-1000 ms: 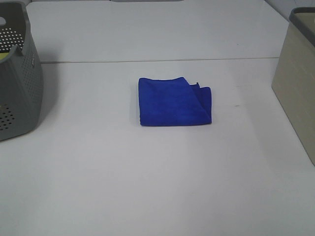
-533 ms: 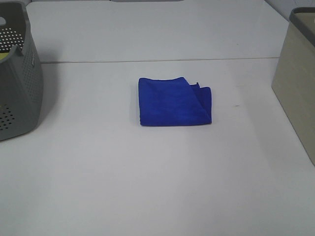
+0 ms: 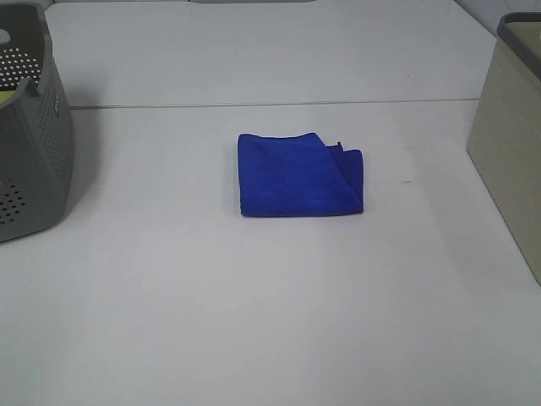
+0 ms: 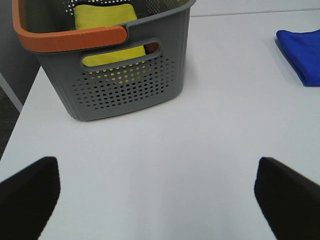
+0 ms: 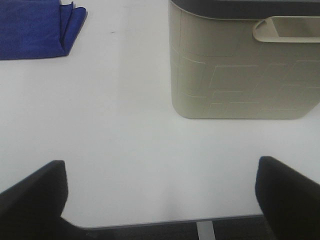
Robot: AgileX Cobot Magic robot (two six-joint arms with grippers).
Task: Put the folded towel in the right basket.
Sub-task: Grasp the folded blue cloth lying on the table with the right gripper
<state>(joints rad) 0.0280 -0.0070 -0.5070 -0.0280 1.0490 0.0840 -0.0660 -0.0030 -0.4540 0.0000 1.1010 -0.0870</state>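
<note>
A folded blue towel [image 3: 300,175] lies flat in the middle of the white table [image 3: 254,296]. It also shows in the left wrist view [image 4: 301,52] and the right wrist view [image 5: 37,28]. The right basket [image 3: 511,135] is beige with a dark rim, at the right edge; the right wrist view shows it [image 5: 245,65] close ahead. My left gripper [image 4: 157,195] is open over bare table, near the grey basket. My right gripper [image 5: 160,200] is open at the table's front edge, short of the beige basket. Neither arm shows in the exterior view.
A grey perforated basket [image 3: 30,127] stands at the left edge; the left wrist view shows its orange rim [image 4: 70,37] and a yellow cloth [image 4: 107,20] inside. A seam [image 3: 254,105] crosses the table behind the towel.
</note>
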